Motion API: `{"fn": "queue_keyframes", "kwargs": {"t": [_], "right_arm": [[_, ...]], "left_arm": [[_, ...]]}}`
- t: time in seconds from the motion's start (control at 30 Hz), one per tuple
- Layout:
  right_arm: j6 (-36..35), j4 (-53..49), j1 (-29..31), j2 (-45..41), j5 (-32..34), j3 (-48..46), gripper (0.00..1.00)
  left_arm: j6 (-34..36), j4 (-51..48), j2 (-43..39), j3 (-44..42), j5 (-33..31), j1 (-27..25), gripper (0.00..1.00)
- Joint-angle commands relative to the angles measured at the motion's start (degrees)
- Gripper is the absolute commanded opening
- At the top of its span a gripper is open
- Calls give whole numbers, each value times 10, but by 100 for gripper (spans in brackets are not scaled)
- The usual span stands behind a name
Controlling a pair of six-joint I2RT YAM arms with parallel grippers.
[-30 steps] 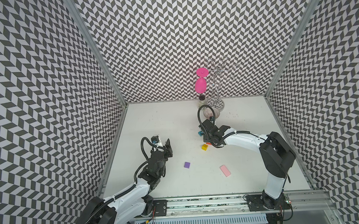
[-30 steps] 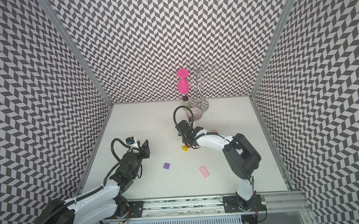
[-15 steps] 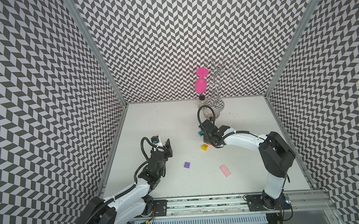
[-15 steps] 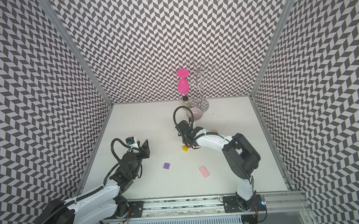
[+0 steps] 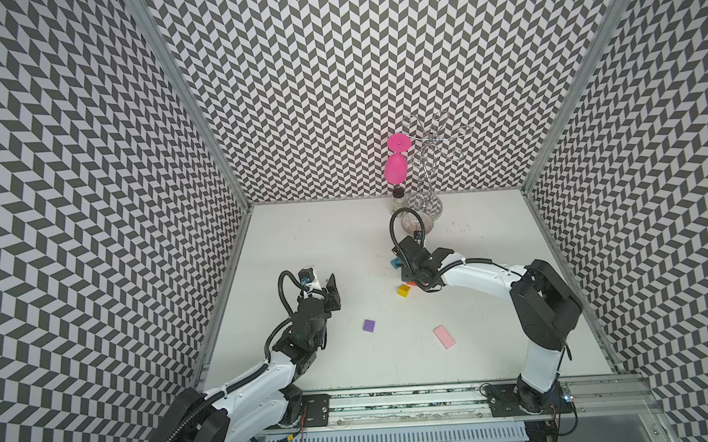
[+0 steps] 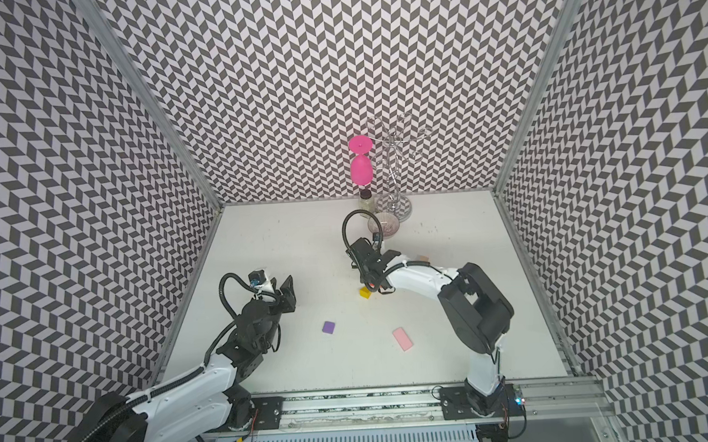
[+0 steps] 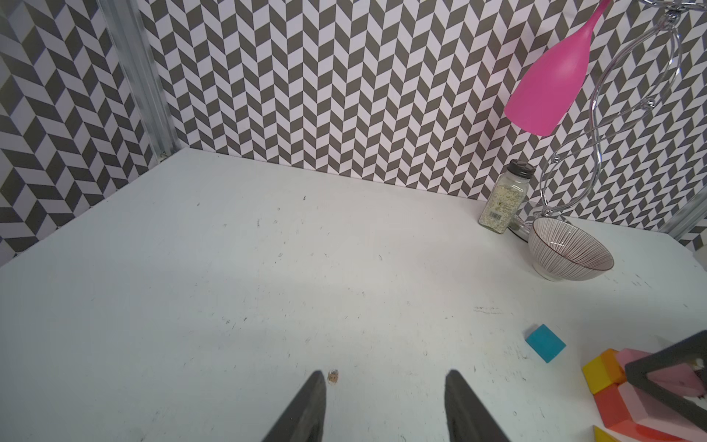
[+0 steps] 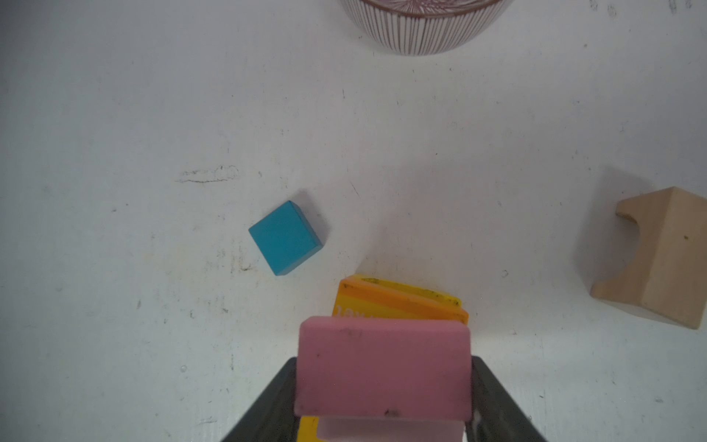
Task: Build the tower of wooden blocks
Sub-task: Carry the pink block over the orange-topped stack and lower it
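My right gripper (image 8: 384,361) is shut on a pink slab (image 8: 382,367), its fingers pressing both short ends. The slab hangs just over a small stack of orange and yellow blocks (image 8: 398,302). From the left wrist view the stack (image 7: 608,382) shows yellow, orange and red pieces with the pink slab (image 7: 677,379) on top. A teal block (image 8: 285,237) lies beside it. In both top views a yellow block (image 5: 403,290) (image 6: 365,292), a purple block (image 5: 369,325) and a second pink slab (image 5: 444,336) lie loose. My left gripper (image 7: 386,377) (image 5: 332,291) hovers open and empty over bare table.
A plain wood arch piece (image 8: 658,256) lies to one side of the stack. A ribbed bowl (image 7: 570,252), a spice jar (image 7: 505,197) and a wire stand (image 5: 426,164) carrying a pink goblet (image 5: 396,168) stand by the back wall. Patterned walls enclose the table.
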Motion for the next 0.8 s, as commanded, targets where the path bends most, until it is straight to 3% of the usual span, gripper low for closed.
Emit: {"fn": "queue_keyframes", "kwargs": {"t": [0.0, 0.3, 0.77], "right_arm": [[11, 18, -4, 2, 0, -14, 2], [5, 25, -5, 2, -14, -16, 5], [12, 18, -5, -23, -9, -25, 33]], "left_arm": [[5, 19, -2, -6, -10, -3, 51], [6, 19, -1, -6, -11, -4, 51], [7, 20, 3, -4, -13, -5, 51]]}}
